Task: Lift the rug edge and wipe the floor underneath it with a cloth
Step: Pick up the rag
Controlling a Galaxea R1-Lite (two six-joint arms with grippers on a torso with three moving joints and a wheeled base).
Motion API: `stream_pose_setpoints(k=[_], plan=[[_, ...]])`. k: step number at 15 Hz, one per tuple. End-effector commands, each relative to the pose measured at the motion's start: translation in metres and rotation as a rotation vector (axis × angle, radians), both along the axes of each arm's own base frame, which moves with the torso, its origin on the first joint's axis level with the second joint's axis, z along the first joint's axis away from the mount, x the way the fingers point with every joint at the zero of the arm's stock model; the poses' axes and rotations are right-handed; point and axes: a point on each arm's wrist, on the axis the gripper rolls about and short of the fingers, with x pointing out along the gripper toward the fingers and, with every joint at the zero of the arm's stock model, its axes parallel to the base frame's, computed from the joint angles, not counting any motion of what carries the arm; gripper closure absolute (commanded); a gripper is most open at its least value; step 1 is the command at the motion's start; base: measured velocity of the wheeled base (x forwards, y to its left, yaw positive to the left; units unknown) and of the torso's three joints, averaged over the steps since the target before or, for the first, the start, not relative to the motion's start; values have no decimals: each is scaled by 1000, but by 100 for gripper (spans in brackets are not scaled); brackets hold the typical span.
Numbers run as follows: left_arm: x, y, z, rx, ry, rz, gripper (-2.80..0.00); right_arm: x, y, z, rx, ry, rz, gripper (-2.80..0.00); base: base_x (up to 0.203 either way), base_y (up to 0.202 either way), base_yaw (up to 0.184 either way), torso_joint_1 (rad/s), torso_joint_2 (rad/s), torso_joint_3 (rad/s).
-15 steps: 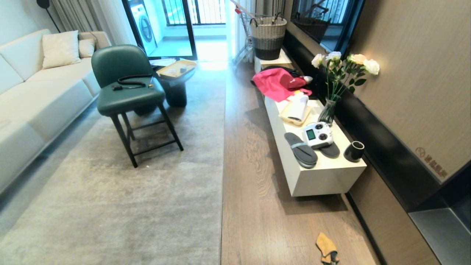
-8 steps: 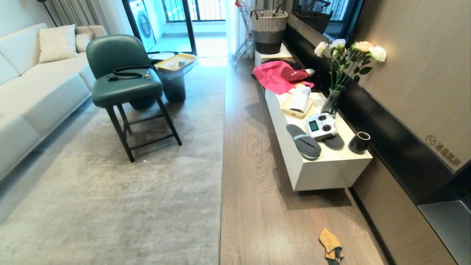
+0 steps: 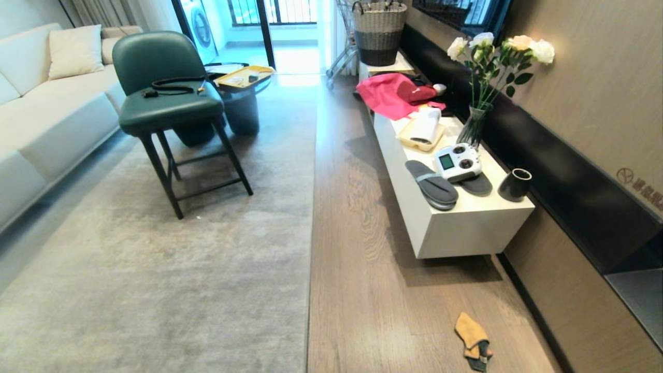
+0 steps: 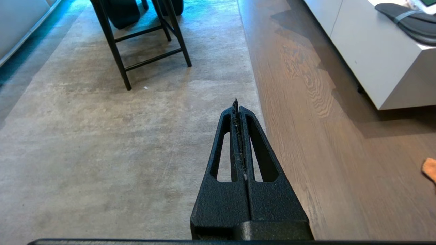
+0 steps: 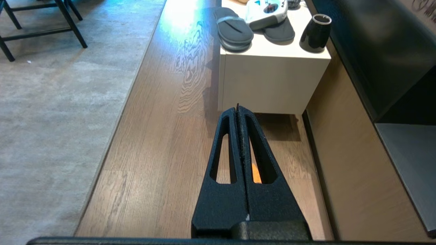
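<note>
The pale grey rug lies flat, and its straight rug edge (image 3: pixel 310 259) runs down the middle of the head view beside the brown wood floor (image 3: pixel 362 280). On the floor at the near right lies the small orange-tan cloth (image 3: pixel 470 331), crumpled. Neither arm shows in the head view. My left gripper (image 4: pixel 237 105) is shut and empty, above the rug just inside the rug edge (image 4: pixel 253 85); the cloth (image 4: pixel 430 167) shows off to one side. My right gripper (image 5: pixel 237 108) is shut and empty above the floor (image 5: pixel 163 153), with a sliver of the cloth (image 5: pixel 255 173) showing through its fingers.
A low white cabinet (image 3: pixel 466 233) stands along the right wall and bears grey slippers (image 3: pixel 432 185), a white controller, a black cup (image 3: pixel 515 184) and a vase of flowers. A green chair (image 3: pixel 166 103) stands on the rug, with a round side table behind and a sofa (image 3: pixel 46 119) at left.
The whole head view has shifted: the room's things sit higher in the picture now, so the camera has moved. Nothing in the room has moved.
</note>
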Motion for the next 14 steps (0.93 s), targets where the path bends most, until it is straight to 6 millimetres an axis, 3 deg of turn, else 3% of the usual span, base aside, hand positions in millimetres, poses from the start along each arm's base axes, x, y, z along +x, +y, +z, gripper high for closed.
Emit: stream_pose_setpoints(k=[1, 10, 14], plan=[[0, 0, 0, 0, 0, 1, 0, 0, 0, 0, -1, 1, 1, 0, 0, 0, 0, -72, 480, 402], [0, 0, 0, 0, 0, 1, 0, 0, 0, 0, -1, 1, 1, 0, 0, 0, 0, -8, 432, 430], [0, 0, 0, 0, 0, 1, 0, 0, 0, 0, -1, 1, 1, 0, 0, 0, 0, 1, 52, 64]])
